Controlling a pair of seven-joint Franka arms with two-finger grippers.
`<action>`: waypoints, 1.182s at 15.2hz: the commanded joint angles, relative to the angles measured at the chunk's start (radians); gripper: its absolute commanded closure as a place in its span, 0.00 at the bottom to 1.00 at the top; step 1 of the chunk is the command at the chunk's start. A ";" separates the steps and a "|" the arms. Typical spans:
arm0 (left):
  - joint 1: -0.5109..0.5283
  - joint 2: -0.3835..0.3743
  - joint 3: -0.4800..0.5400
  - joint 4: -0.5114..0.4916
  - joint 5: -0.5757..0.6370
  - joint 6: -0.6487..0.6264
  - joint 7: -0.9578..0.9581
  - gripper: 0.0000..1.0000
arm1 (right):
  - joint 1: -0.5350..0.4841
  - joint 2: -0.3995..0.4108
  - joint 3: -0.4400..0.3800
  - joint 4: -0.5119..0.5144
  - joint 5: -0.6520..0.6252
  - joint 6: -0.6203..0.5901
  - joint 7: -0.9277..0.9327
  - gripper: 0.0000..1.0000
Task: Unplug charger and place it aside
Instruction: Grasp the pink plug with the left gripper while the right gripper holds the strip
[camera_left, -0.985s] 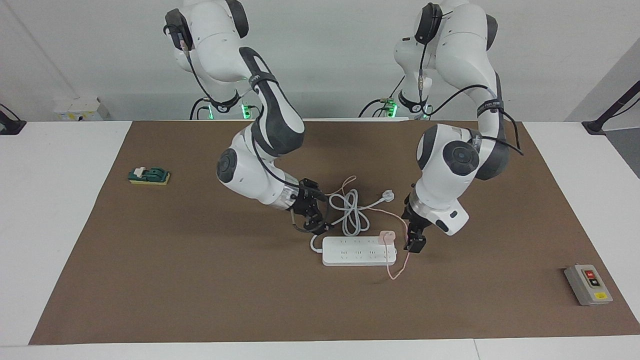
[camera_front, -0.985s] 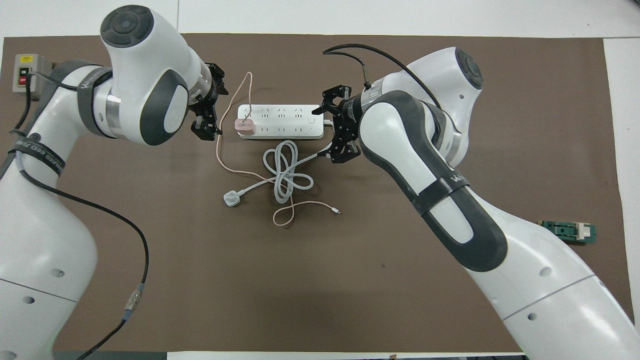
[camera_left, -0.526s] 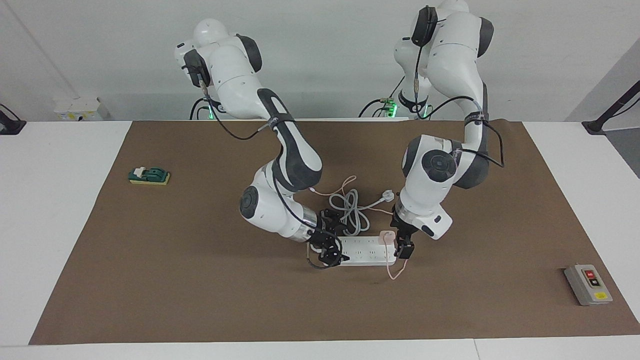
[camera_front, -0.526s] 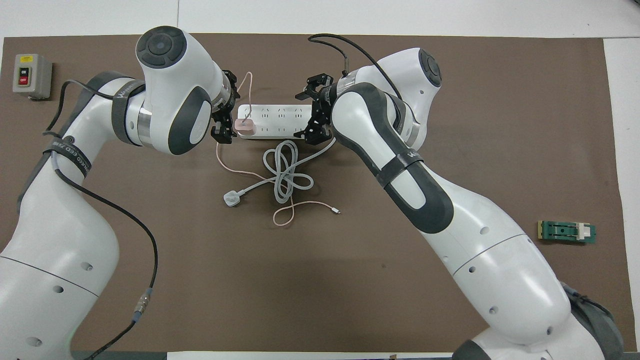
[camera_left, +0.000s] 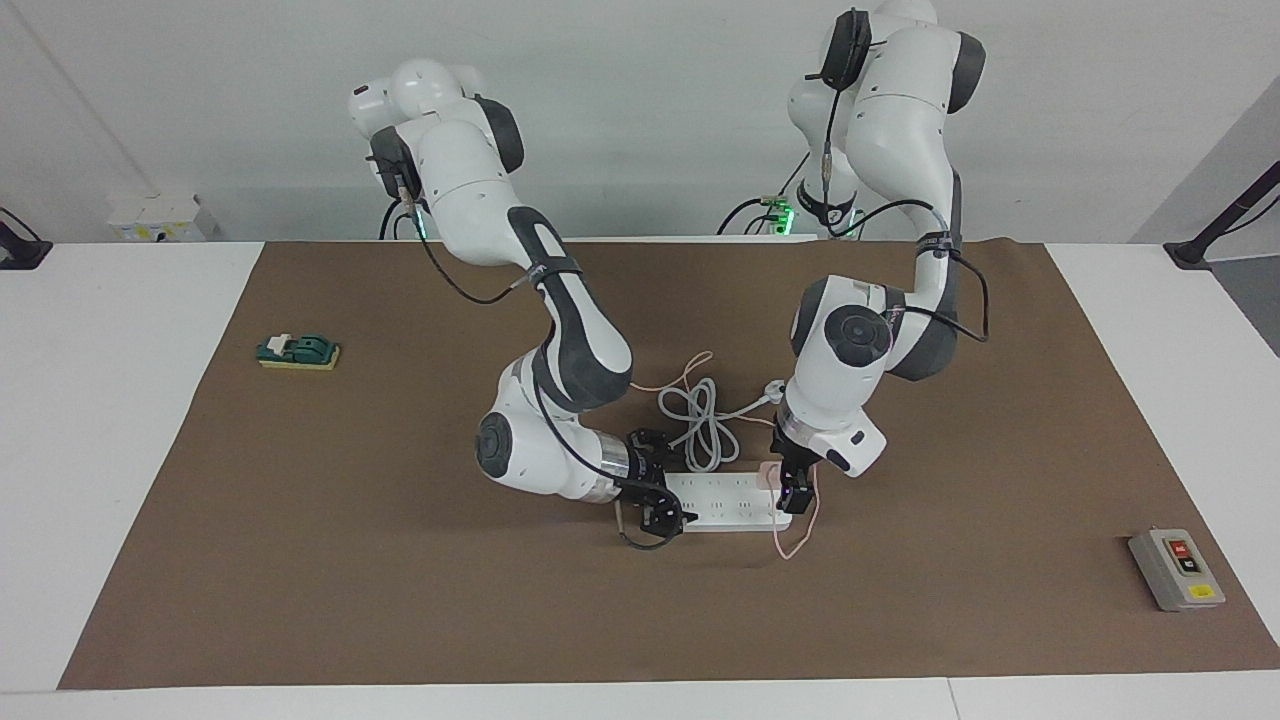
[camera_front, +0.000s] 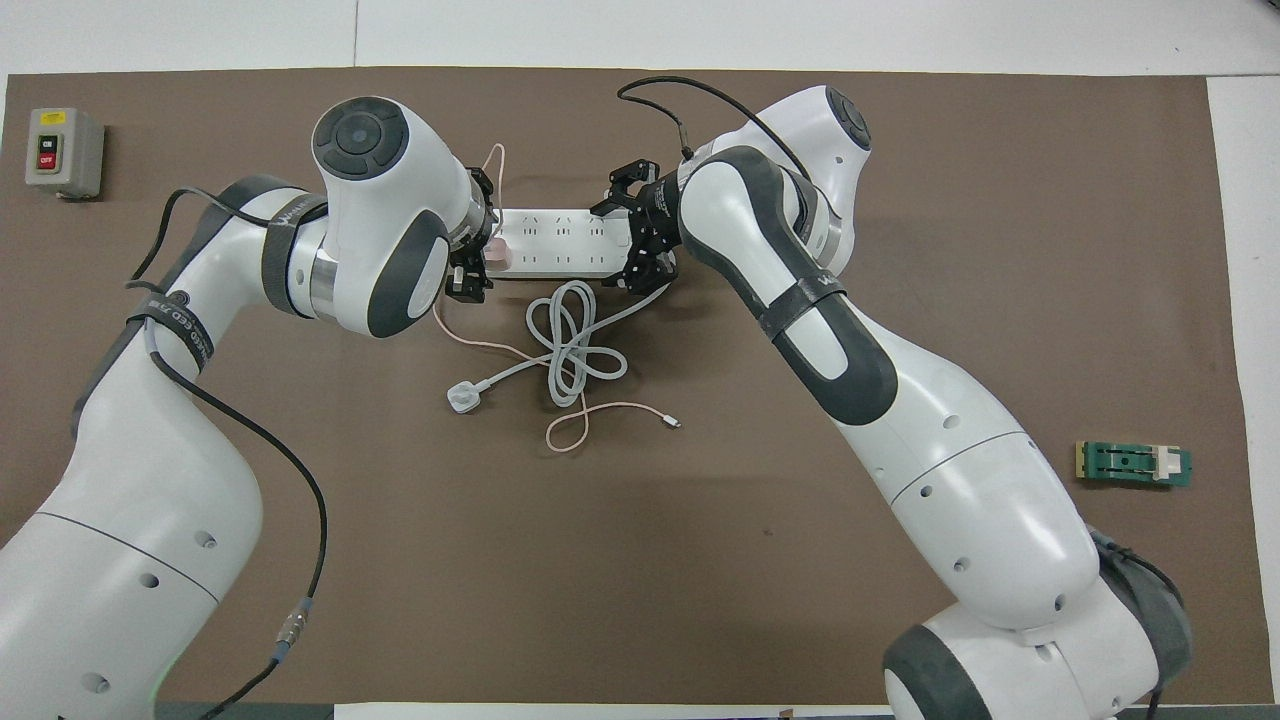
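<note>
The pale-pink charger (camera_left: 768, 470) is plugged into the white power strip (camera_left: 730, 500) at the end toward the left arm. Its thin pink cable (camera_left: 795, 545) loops off the strip. My left gripper (camera_left: 793, 492) is down at the charger, right against it. In the overhead view only a sliver of the charger (camera_front: 497, 256) shows past the left gripper (camera_front: 478, 240). My right gripper (camera_left: 660, 485) is open and straddles the strip's other end, where its cord leaves. From above, the right gripper (camera_front: 635, 230) spans the power strip (camera_front: 560, 243).
A coiled white cord (camera_front: 570, 345) with a round white plug (camera_front: 462, 397) lies beside the strip, nearer to the robots. A grey switch box (camera_left: 1175, 568) sits toward the left arm's end of the brown mat. A green block (camera_left: 297, 351) sits toward the right arm's end.
Both arms have come in and down onto the strip. The left gripper has moved from beside the strip's end onto the charger. The right gripper has slid over the other end.
</note>
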 joint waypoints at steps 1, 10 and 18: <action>-0.017 -0.042 0.013 -0.055 0.023 0.023 -0.021 1.00 | -0.007 0.059 0.001 0.072 0.013 -0.012 -0.039 0.00; -0.017 -0.040 0.012 -0.015 0.076 -0.034 -0.014 1.00 | 0.007 0.082 -0.030 0.117 0.007 0.014 -0.056 0.00; -0.017 -0.040 0.012 0.014 0.079 -0.078 -0.012 1.00 | 0.010 0.096 -0.028 0.108 -0.030 0.077 -0.074 0.00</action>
